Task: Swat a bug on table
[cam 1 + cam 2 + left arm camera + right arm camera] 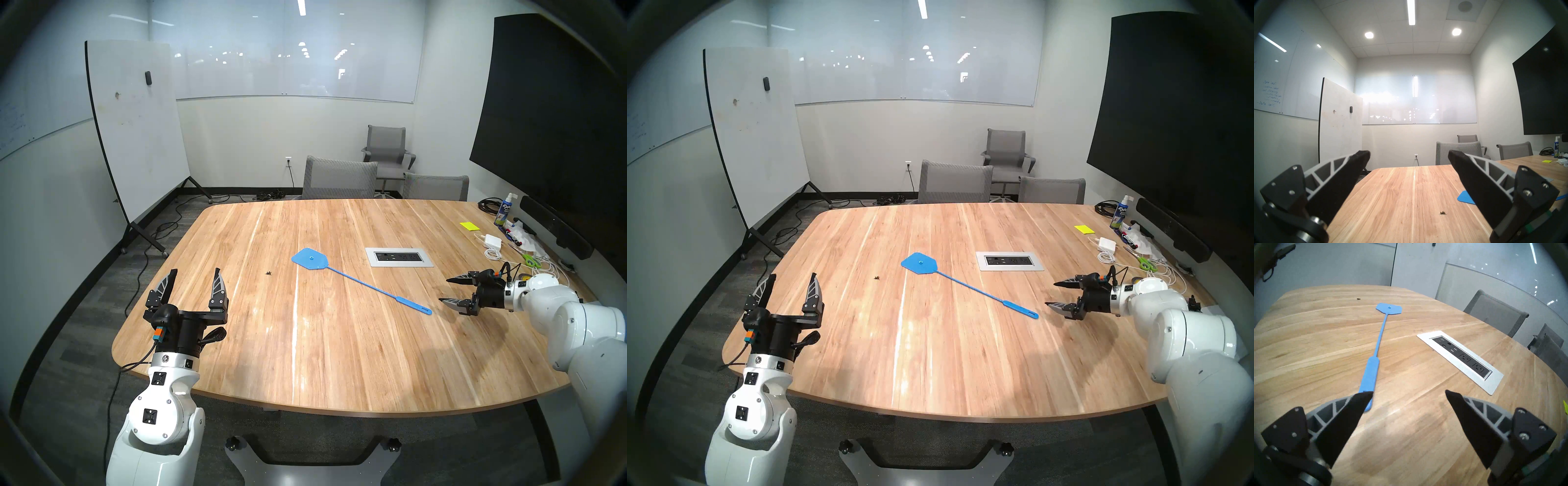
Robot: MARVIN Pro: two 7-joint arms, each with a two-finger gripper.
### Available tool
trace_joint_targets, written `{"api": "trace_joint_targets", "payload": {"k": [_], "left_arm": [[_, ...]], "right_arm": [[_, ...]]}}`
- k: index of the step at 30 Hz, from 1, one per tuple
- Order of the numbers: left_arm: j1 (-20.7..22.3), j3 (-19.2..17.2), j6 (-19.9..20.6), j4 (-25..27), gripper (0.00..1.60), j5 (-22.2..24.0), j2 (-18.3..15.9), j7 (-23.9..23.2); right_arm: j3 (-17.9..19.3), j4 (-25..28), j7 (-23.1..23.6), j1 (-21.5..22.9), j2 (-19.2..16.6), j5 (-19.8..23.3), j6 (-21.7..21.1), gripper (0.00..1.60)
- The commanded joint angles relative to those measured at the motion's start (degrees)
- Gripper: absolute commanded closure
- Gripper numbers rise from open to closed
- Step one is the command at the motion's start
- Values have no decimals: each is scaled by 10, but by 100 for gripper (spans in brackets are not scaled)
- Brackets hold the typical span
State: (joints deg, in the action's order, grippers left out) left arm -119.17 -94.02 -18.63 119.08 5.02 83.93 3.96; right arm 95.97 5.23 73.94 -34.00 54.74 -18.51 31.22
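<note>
The bug (pixel 269 273) is a tiny dark speck lying on the light wood table (pixel 305 339), left of centre; it also shows in the left wrist view (pixel 1442 213) and the right wrist view (pixel 1358 298). A blue fly swatter (pixel 356 280) lies flat on the table, head toward the bug, handle end toward my right gripper. My left gripper (pixel 196 275) is open and empty, above the table's left edge, short of the bug. My right gripper (pixel 444 290) is open and empty, just right of the swatter's handle (pixel 1369 375).
A silver power-outlet panel (pixel 399 257) is set into the table behind the swatter. Clutter sits at the far right: green scissors (pixel 529 259), white charger and cables (pixel 492 241), yellow sticky notes (pixel 470 226), spray bottle (pixel 505 208). Grey chairs (pixel 339 178) stand behind the table.
</note>
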Motion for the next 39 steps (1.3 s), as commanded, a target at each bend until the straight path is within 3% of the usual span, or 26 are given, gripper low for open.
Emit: {"api": "trace_joint_targets", "payload": {"k": [1,16,17,23,39], "left_arm": [[2,0,-3,10,0,0,0,0],[3,0,-3,8,0,0,0,0],[3,0,-3,8,0,0,0,0],[3,0,-3,8,0,0,0,0],[0,0,-3,13,0,0,0,-1]], "right_arm": [[-5,5,66,16,5,2,-12,0],[-24,5,97,17,52,2,-43,0],[-27,5,78,16,56,0,-44,0],[-35,5,104,19,69,-1,-58,0],[-59,5,111,26,71,-9,-138,0]]}}
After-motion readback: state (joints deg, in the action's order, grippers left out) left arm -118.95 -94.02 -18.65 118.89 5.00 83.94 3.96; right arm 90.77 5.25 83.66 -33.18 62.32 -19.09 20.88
